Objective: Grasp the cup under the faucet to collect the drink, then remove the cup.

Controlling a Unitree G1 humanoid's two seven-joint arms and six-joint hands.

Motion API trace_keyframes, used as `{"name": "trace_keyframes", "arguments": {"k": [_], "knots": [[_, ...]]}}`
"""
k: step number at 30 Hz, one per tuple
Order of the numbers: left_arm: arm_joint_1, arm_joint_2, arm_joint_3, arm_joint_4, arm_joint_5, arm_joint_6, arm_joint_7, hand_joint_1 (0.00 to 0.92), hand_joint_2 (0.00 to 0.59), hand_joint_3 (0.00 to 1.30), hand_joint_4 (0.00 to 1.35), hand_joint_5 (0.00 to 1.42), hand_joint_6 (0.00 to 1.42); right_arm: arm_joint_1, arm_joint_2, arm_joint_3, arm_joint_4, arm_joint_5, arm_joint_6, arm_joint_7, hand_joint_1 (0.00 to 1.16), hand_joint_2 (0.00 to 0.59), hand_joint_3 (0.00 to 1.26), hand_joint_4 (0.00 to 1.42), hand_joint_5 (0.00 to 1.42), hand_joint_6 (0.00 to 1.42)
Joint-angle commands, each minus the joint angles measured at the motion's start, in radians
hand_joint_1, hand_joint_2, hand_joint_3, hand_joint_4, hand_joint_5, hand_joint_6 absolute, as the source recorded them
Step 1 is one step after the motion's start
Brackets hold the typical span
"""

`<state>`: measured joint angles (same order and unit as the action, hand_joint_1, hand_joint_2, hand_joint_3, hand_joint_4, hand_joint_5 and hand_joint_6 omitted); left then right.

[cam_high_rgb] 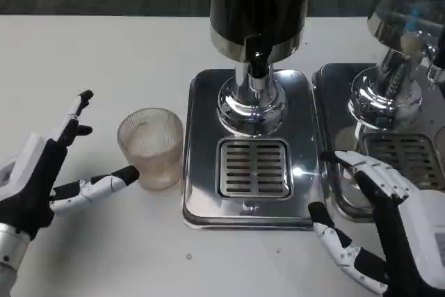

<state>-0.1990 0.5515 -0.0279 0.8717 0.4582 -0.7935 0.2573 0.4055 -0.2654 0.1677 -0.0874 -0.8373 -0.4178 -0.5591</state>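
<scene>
A clear ribbed cup [150, 147] stands upright on the white table, just left of the steel drip tray [208, 199] and not under the faucet [257, 64] of the dark drink dispenser [259, 5]. My left hand [49, 179] is open to the left of the cup, fingers spread, with the lower fingertip almost touching the cup's base. My right hand [389, 227] is open at the lower right, fingers apart beside the tray's front right corner, holding nothing.
A second dispenser [407, 26] with its own steel tray [334, 102] stands at the right, close behind my right hand. The slotted grate [254, 167] lies in the middle of the first tray. White table [104, 53] stretches to the left and front.
</scene>
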Motion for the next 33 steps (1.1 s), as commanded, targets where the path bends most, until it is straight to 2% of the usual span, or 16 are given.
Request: {"name": "trace_keyframes", "arguments": {"k": [1, 10, 20, 33], "knots": [[-0.038, 0.009, -0.021, 0.030, -0.021, 0.000, -0.034, 0.303, 0.040, 0.06, 0.08, 0.25, 0.24, -0.004, 0.001, 0.005, -0.012, 0.000, 0.006, -0.006, 0.40, 0.382, 0.34, 0.28, 0.29, 0.41], [-0.089, 0.009, -0.054, 0.068, -0.031, 0.037, -0.101, 0.324, 0.044, 0.07, 0.10, 0.28, 0.26, -0.016, 0.003, 0.017, -0.005, 0.000, 0.006, -0.004, 0.40, 0.382, 0.34, 0.28, 0.29, 0.41], [-0.125, 0.005, -0.080, 0.093, -0.024, 0.079, -0.102, 0.364, 0.051, 0.09, 0.13, 0.31, 0.30, -0.015, 0.005, 0.025, -0.002, 0.002, 0.008, -0.007, 0.40, 0.382, 0.34, 0.28, 0.30, 0.41], [-0.196, -0.016, -0.124, 0.163, -0.024, 0.067, -0.116, 0.374, 0.046, 0.11, 0.14, 0.33, 0.31, -0.023, 0.008, 0.028, 0.001, 0.003, 0.014, -0.006, 0.40, 0.382, 0.35, 0.29, 0.30, 0.41]]}}
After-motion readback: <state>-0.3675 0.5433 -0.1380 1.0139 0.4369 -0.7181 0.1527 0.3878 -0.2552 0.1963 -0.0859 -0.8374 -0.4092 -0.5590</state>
